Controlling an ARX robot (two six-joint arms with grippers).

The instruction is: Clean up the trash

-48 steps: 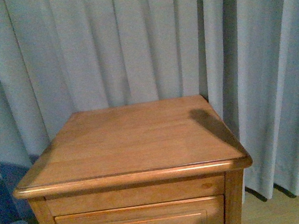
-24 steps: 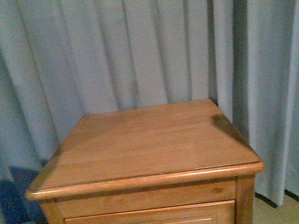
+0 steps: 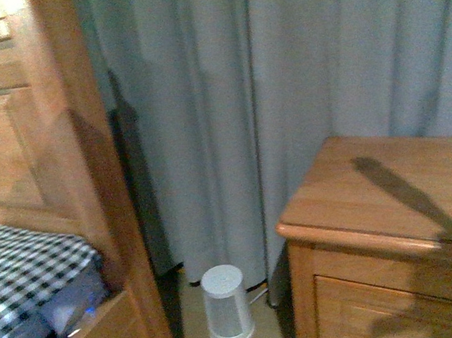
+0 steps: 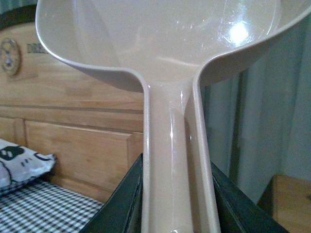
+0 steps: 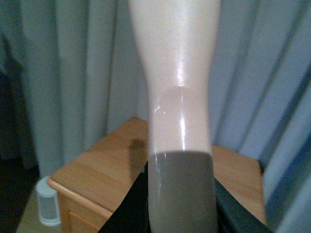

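Observation:
No crumpled tissue wad shows in any view. In the left wrist view my left gripper (image 4: 176,213) is shut on the handle of a beige dustpan (image 4: 160,43), whose scoop fills the upper part of that view. In the right wrist view my right gripper (image 5: 181,208) is shut on the pale brush handle (image 5: 177,73), which rises up the middle of the view; its bristles are out of view. Neither arm shows in the front view, only a long shadow across the nightstand top.
A wooden nightstand (image 3: 393,190) stands at the right, also in the right wrist view (image 5: 107,165). A small white cylinder (image 3: 226,305) stands on the floor between it and the wooden bed headboard (image 3: 9,146). A checkered bed cover (image 3: 15,269) lies lower left. Grey curtains (image 3: 279,63) hang behind.
The front view has swung left: the nightstand moved from the centre to the right edge, and the bed headboard has come into view.

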